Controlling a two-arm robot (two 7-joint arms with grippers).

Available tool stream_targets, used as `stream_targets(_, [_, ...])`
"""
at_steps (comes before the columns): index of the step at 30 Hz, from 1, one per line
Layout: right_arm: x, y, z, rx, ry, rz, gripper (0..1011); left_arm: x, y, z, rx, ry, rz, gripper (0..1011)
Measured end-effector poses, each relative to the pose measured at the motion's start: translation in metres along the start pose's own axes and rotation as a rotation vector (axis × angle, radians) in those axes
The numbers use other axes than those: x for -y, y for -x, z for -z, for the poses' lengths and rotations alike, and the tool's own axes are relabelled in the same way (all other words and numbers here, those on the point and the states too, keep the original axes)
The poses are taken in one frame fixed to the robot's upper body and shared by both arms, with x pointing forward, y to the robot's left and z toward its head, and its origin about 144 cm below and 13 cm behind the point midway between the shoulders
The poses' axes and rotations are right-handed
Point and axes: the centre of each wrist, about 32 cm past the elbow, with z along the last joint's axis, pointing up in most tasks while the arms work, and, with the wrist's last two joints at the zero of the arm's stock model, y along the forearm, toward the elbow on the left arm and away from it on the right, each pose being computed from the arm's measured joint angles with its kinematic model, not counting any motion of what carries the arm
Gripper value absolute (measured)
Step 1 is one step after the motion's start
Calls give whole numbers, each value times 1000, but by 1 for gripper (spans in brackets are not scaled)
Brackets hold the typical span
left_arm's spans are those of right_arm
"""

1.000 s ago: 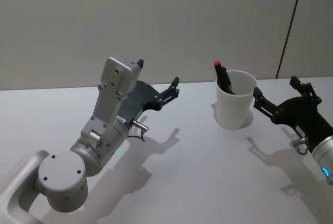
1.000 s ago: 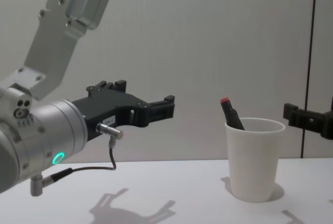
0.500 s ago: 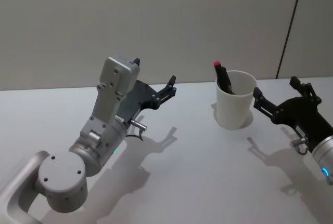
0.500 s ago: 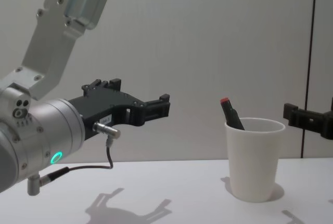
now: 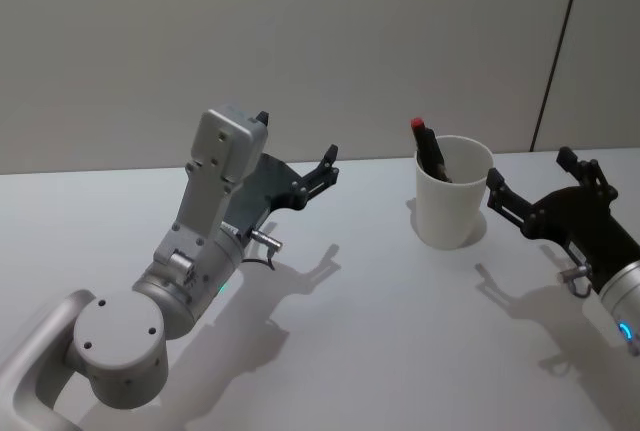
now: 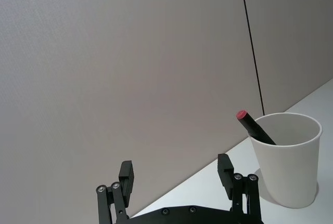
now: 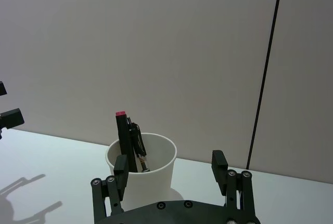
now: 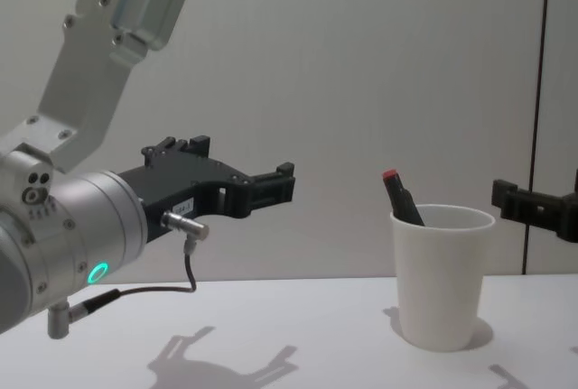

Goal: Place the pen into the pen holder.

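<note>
Fingers of the left gripper [image 5: 296, 147] stand spread wide apart with nothing between them; in the left wrist view the two black fingers [image 6: 127, 176] frame only bare wall and tabletop. That gripper hangs in the air above the tabletop [image 5: 380, 311], well apart from the pen holder [image 5: 453, 192] and on its left side, its tips pointing toward the far edge and the wall. Behind it the silver arm bends down toward the near left corner, a green light glowing on the wrist housing in the chest view.

Fingers of the right gripper [image 5: 530, 183] are likewise spread wide and grip nothing. This gripper hovers near the pen holder on its right side, not touching it; the right wrist view looks between the fingers [image 7: 120, 171] at the cup just ahead.

The pen holder, a plain white tapered paper cup with a rolled rim, stands upright on the tabletop close to the far edge, right of the middle. The pen [image 5: 430, 152] is inside it: a dark barrel with a red end, leaning against the cup's left inner wall, the red end sticking up above the rim. In the right wrist view a dark clip shows on the barrel inside the cup.
</note>
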Motion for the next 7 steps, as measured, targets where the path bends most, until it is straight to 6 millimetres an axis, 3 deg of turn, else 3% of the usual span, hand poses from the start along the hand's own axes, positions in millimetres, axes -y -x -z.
stream_targets(7, [0,0,0,0,0,0,1001,0,0,0,0,0,0,1001])
